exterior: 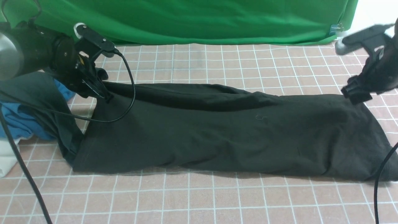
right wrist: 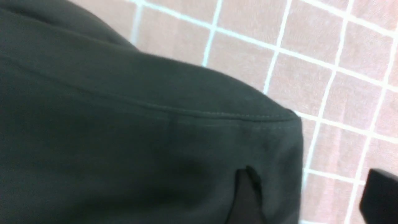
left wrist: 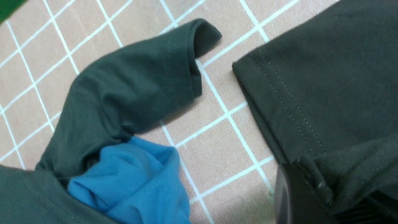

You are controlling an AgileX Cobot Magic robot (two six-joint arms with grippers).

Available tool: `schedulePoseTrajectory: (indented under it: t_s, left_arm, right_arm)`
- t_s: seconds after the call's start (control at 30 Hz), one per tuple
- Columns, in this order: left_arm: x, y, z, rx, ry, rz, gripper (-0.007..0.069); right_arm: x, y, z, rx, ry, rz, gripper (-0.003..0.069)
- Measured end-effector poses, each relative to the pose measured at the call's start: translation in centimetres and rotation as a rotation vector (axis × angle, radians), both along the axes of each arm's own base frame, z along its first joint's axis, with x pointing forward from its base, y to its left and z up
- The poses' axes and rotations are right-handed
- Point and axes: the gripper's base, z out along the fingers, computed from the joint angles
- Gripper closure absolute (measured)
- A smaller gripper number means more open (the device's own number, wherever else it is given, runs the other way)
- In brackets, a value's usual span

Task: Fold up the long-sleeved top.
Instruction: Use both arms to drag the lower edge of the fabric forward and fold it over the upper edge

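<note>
Nearest you: bare checked cloth point(exterior: 199, 199), pink squares with white lines, covering the table in front of the garment. Item one, the top point(exterior: 217, 137): black, lying in a long folded band across the middle of the cloth, running from your left gripper to your right one, with its near edge straight and a second layer showing as a dark ridge along the far side. A hem with double stitching shows at its left end in the left wrist view point(left wrist: 279, 102). Item two, left gripper point(exterior: 104, 95): set on the top's far left corner, jaws narrow and pinching a fold of the black fabric, which you can see bunched between the fingers in the left wrist view point(left wrist: 326, 183). Item three, right gripper point(exterior: 357, 95): at the top's far right corner; in the right wrist view its two fingers stand well apart, one finger point(right wrist: 245, 199) above the fabric near the stitched edge, the other over bare cloth, so the jaws are wide and hold nothing. Item four, a grey garment point(left wrist: 124, 87) bunched with blue cloth point(left wrist: 136, 180), lying at the left, just beside the top's left end but apart from its hem. Item five, green backdrop point(exterior: 199, 18) hanging behind the table.
</note>
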Motion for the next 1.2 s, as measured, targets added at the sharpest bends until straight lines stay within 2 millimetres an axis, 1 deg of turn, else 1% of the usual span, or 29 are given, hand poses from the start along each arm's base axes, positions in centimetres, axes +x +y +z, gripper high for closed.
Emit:
schedulePoseTrajectory:
  t_s: [0.03,0.07,0.1,0.13,0.2,0.23,0.27,0.3,0.33,0.4,0.43,0.47,0.5,0.57,0.6,0.63,0.67,0.7,0.73,0.8,0.87,0.9,0.97,1.0,1.07,1.1,1.13,1.17,1.2]
  left_arm:
    - [0.1,0.0,0.1,-0.002,-0.011,-0.003,0.0503]
    - [0.1,0.0,0.1,-0.002,-0.013,-0.003,0.0498]
    - [0.2,-0.1,0.1,-0.004,-0.024,-0.006,0.0463]
    - [0.2,-0.1,0.1,-0.005,-0.028,-0.006,0.0447]
    - [0.3,-0.1,0.2,-0.002,-0.035,-0.009,0.0387]
    - [0.3,-0.1,0.2,-0.005,-0.037,-0.004,0.0357]
    - [0.3,0.0,0.2,-0.007,-0.038,0.000,0.0344]
    - [0.3,0.0,0.4,-0.013,-0.038,0.011,0.0314]
    - [0.1,0.1,0.8,-0.027,-0.044,0.037,0.0260]
    - [-0.1,0.1,1.6,-0.047,-0.060,0.063,0.0216]
    - [-0.3,0.1,2.2,-0.057,-0.074,0.070,0.0205]
    - [-0.6,0.0,3.3,-0.084,-0.100,0.086,0.0190]
    - [-0.7,0.0,3.7,-0.089,-0.111,0.089,0.0190]
    - [-1.5,-0.2,6.2,-0.157,-0.172,0.117,0.0212]
    - [-2.0,-0.4,7.3,-0.201,-0.196,0.131,0.0258]
    - [-2.1,-0.4,7.5,-0.200,-0.201,0.129,0.0258]
    - [-2.7,-0.7,8.7,-0.238,-0.212,0.130,0.0343]
    - [-2.8,-0.7,8.8,-0.241,-0.212,0.130,0.0356]
    - [-3.6,-1.1,9.6,-0.253,-0.199,0.109,0.0464]
    - [-4.4,-1.9,10.0,-0.252,-0.156,0.074,0.0568]
    - [-4.7,-2.4,10.0,-0.253,-0.135,0.060,0.0590]
    - [-5.2,-3.5,9.6,-0.254,-0.096,0.031,0.0606]
    - [-5.8,-5.0,8.8,-0.253,-0.058,-0.010,0.0607]
    - [-6.0,-5.3,8.6,-0.253,-0.050,-0.019,0.0607]
    - [-6.6,-7.0,7.8,-0.248,-0.015,-0.068,0.0607]
    - [-7.1,-8.2,7.2,-0.243,0.009,-0.107,0.0607]
    - [-7.4,-9.0,7.0,-0.242,0.017,-0.131,0.0607]
    - [-7.5,-9.2,6.9,-0.241,0.020,-0.135,0.0607]
    - [-7.9,-10.2,6.7,-0.239,0.030,-0.167,0.0607]
  right_arm:
    - [-0.3,1.5,0.7,0.044,-0.023,0.035,0.0237]
    - [-0.4,1.8,0.8,0.050,-0.025,0.043,0.0246]
    - [-0.7,3.9,1.2,0.103,-0.047,0.109,0.0319]
    - [-0.8,5.2,1.3,0.132,-0.054,0.152,0.0369]
    - [-0.9,8.3,0.7,0.192,-0.055,0.252,0.0505]
    - [-0.9,9.6,0.1,0.216,-0.048,0.294,0.0559]
    - [-0.9,10.1,-0.4,0.222,-0.040,0.308,0.0575]
    - [-0.7,11.1,-1.3,0.231,-0.026,0.340,0.0601]
    - [-0.4,12.2,-2.9,0.240,0.007,0.362,0.0623]
    - [0.3,12.8,-4.6,0.236,0.049,0.375,0.0630]
    - [0.5,13.0,-5.1,0.233,0.059,0.379,0.0630]
    - [1.1,13.2,-6.1,0.229,0.072,0.382,0.0630]
    - [1.2,13.2,-6.2,0.229,0.074,0.382,0.0630]
    - [2.2,13.5,-7.0,0.230,0.070,0.382,0.0632]
    - [2.8,13.8,-7.0,0.242,0.061,0.377,0.0632]
    - [2.8,13.8,-7.0,0.245,0.060,0.376,0.0632]
    - [3.3,14.2,-6.9,0.266,0.049,0.371,0.0632]
    - [3.3,14.2,-6.9,0.269,0.048,0.371,0.0632]
    - [3.8,14.5,-6.7,0.294,0.036,0.373,0.0632]
    - [4.3,15.0,-6.7,0.326,0.029,0.376,0.0632]
    - [4.5,15.2,-6.8,0.337,0.027,0.376,0.0632]
    - [5.2,15.6,-7.2,0.348,0.011,0.373,0.0632]
    - [6.1,15.8,-7.8,0.348,-0.032,0.366,0.0632]
    - [6.4,15.8,-7.9,0.348,-0.055,0.362,0.0631]
    - [7.5,15.8,-8.3,0.343,-0.140,0.344,0.0631]
    - [8.4,15.6,-8.4,0.337,-0.222,0.326,0.0629]
    - [8.9,15.4,-8.4,0.331,-0.269,0.314,0.0628]
    - [9.1,15.3,-8.3,0.330,-0.293,0.309,0.0628]
    - [9.9,14.7,-7.9,0.321,-0.366,0.289,0.0624]
